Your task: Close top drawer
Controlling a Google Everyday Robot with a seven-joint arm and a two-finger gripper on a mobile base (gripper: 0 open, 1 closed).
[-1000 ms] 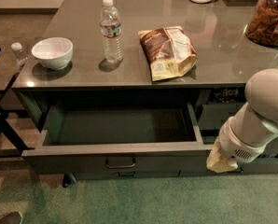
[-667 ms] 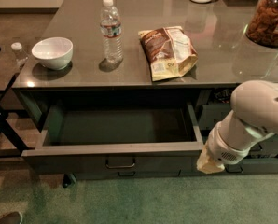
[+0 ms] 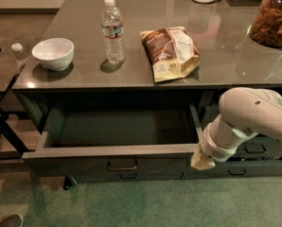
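Note:
The top drawer [image 3: 117,164] is pulled far out from under the grey counter. It is wide and dark grey-green, with a small metal pull handle [image 3: 121,166] at the centre of its front panel and an empty shallow interior [image 3: 119,126]. My gripper [image 3: 202,161] hangs at the end of the white arm, right at the drawer's front right corner, against the front panel's right end. Its fingers are visible below the wrist.
On the counter [image 3: 145,46] stand a white bowl [image 3: 53,53], a water bottle [image 3: 113,30], a snack bag [image 3: 171,52] and a jar of snacks [image 3: 275,18]. A narrower drawer stack [image 3: 254,150] sits behind my arm. A black stand [image 3: 1,126] is at left. Green carpet lies below.
My arm and gripper have moved left, from beside the right drawer stack to the open drawer's front right corner. The drawer has not visibly moved.

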